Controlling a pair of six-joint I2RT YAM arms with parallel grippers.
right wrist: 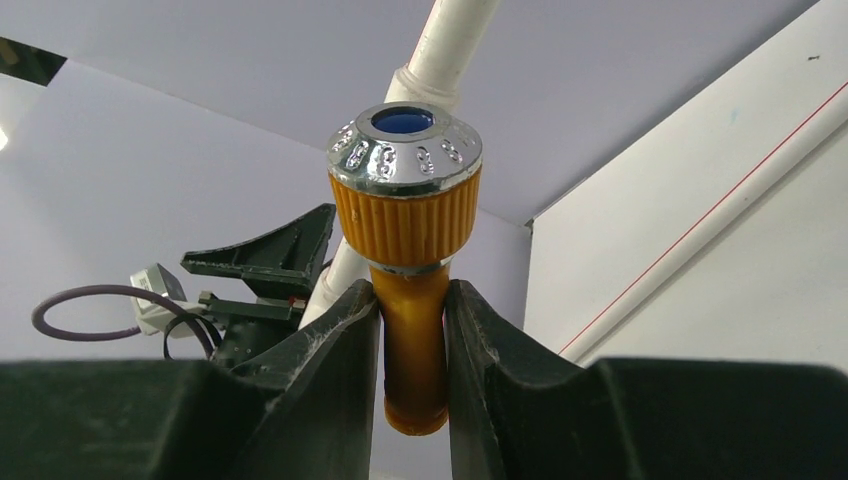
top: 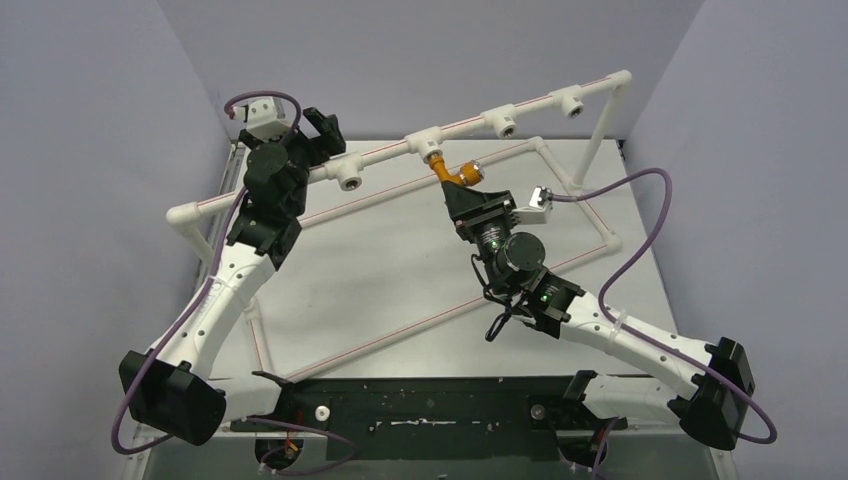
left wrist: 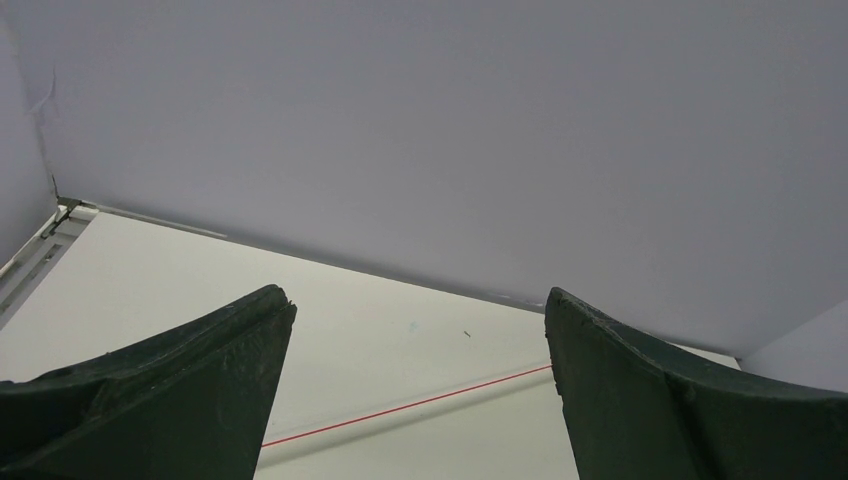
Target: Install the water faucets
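1. Clearly, our right gripper [right wrist: 412, 300] is clamped on the tap [right wrist: 405, 200]. Its two dark fingers [right wrist: 330, 350] pinch the smooth orange neck just below the ribbed collar, and the silvery round end with its blue centre faces the wrist camera.
2. Seen from above, the tap's far end meets the tee socket [top: 428, 146] in the middle of the raised pipe rail [top: 385, 155]. We cannot tell whether it has entered the socket or only touches its mouth.
3. Our left gripper [left wrist: 415, 300] is spread wide with nothing between its fingers. It sits by the rail, well to the left of that tee socket, and as far as we can see it is not bracing the pipe.
4. We judge three risks from here:
   - The pinch is narrow and on a smooth round neck, so a twist could spin the tap inside the fingers instead of turning it into the tee socket.
   - A tilted approach could jam the tap's end crooked in the socket mouth.
   - With the rail unbraced, pushing could flex it away from the tap. If the hold then slips, the tap falls to the table [top: 400, 270] below the tee socket.
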